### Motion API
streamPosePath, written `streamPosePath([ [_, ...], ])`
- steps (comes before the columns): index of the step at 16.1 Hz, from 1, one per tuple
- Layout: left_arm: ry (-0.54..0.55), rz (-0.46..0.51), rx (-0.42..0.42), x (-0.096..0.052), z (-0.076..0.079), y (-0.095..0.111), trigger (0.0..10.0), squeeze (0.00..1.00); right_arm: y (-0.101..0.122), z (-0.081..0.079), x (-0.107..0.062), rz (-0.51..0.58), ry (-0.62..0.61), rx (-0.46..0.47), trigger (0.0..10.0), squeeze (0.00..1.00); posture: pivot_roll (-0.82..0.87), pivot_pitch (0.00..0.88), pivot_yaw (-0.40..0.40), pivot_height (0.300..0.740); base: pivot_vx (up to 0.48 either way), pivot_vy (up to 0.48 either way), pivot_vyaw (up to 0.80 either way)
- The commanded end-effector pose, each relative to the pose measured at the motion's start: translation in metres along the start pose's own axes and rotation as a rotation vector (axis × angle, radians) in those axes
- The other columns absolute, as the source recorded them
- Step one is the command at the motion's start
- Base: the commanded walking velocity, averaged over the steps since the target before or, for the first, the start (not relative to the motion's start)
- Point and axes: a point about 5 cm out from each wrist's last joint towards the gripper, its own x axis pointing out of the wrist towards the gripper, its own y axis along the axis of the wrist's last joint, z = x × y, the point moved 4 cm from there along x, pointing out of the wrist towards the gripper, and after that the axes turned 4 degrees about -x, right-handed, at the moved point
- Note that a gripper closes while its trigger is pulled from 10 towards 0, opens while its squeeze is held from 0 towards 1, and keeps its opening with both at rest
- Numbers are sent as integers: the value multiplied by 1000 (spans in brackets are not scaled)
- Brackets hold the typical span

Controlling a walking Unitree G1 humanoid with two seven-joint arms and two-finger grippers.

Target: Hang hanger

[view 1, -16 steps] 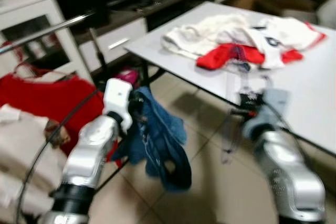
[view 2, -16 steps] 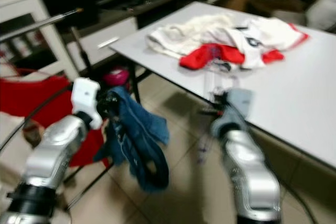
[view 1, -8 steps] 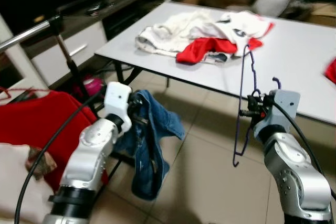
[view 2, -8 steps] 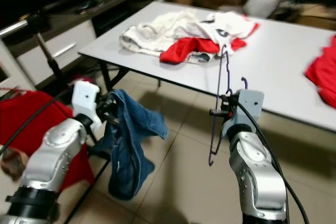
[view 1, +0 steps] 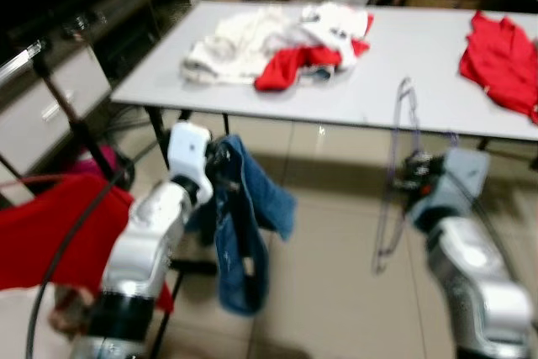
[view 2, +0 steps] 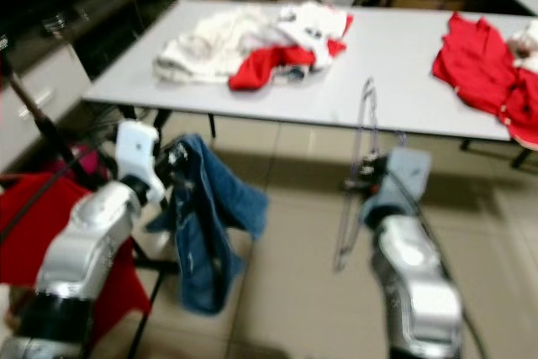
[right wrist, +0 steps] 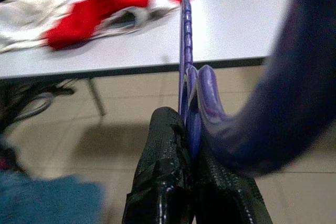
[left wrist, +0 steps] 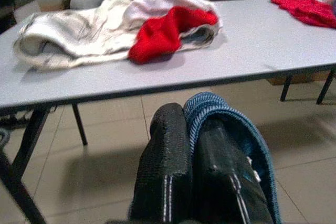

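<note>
My right gripper (view 1: pixel 414 171) is shut on a thin purple wire hanger (view 1: pixel 395 182), which stands upright in front of the table edge; the right wrist view has the hanger (right wrist: pixel 186 51) pinched between the black fingers (right wrist: pixel 163 145). My left gripper (view 1: pixel 220 157) is shut on a pair of blue jeans (view 1: pixel 244 233) that hangs down over the tiled floor. In the left wrist view the jeans (left wrist: pixel 231 129) drape over the black fingers (left wrist: pixel 168 150).
A long white table (view 1: pixel 420 65) stands ahead with a heap of white and red clothes (view 1: pixel 277 39) and a red garment (view 1: pixel 504 56) at its right. A clothes rack bar (view 1: pixel 34 52) and red cloth (view 1: pixel 50 233) are at my left. Boxes stand beyond the table.
The whole view has swung right and is blurred: more of the table and the red garment show. Both grippers keep their hold on the jeans and the hanger.
</note>
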Motion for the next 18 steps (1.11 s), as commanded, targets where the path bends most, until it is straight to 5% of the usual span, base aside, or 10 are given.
streamPosePath([
  [1,-3,33,1,1,1,7,10000,0,5,1,3,9,5,-13,10000,0,-61,0,69,740,0,0,0],
  [5,40,48,-8,3,-7,10,10000,0,17,-9,5,69,74,-166,10000,0,-64,0,59,740,129,0,0],
  [8,42,54,-13,2,-7,11,10000,0,17,-9,7,60,82,-121,10000,0,-59,0,50,740,328,0,0],
  [14,22,57,-21,2,-3,10,10000,0,18,-11,7,71,104,-116,10000,0,-61,0,51,740,345,0,-781],
  [18,15,56,-21,3,-3,10,10000,0,17,-10,6,71,102,-116,10000,0,-64,0,57,740,348,0,0],
])
